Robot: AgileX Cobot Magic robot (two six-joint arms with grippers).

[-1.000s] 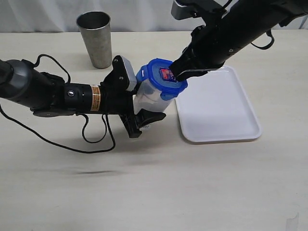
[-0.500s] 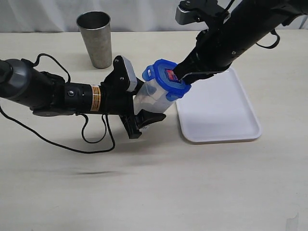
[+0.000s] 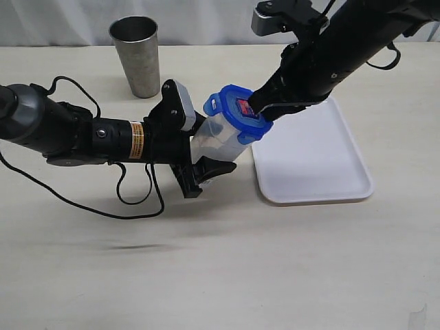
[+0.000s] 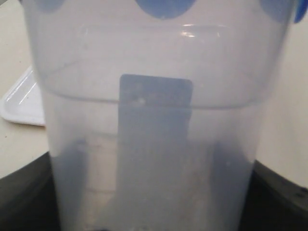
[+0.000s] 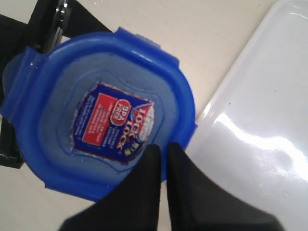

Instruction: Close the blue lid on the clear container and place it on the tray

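- The clear container point(image 3: 218, 137) is tall, smooth plastic; it leans toward the flat white tray point(image 3: 330, 185), just beside it.
- The left gripper point(image 3: 201, 143) hugs its sides.
- The right gripper point(image 3: 256, 108), pinched tight, presses the rounded-square blue lid point(image 3: 230, 104) on top.
- The clear container leans more than a second ago.

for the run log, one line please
left gripper: holds clear plastic container, tilted | right gripper: shut, tips on blue snap-on lid | white plastic tray: container not on it

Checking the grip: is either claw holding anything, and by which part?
The left claw grips the clear container around its lower body. The right claw, shut, only touches the top of the blue lid.
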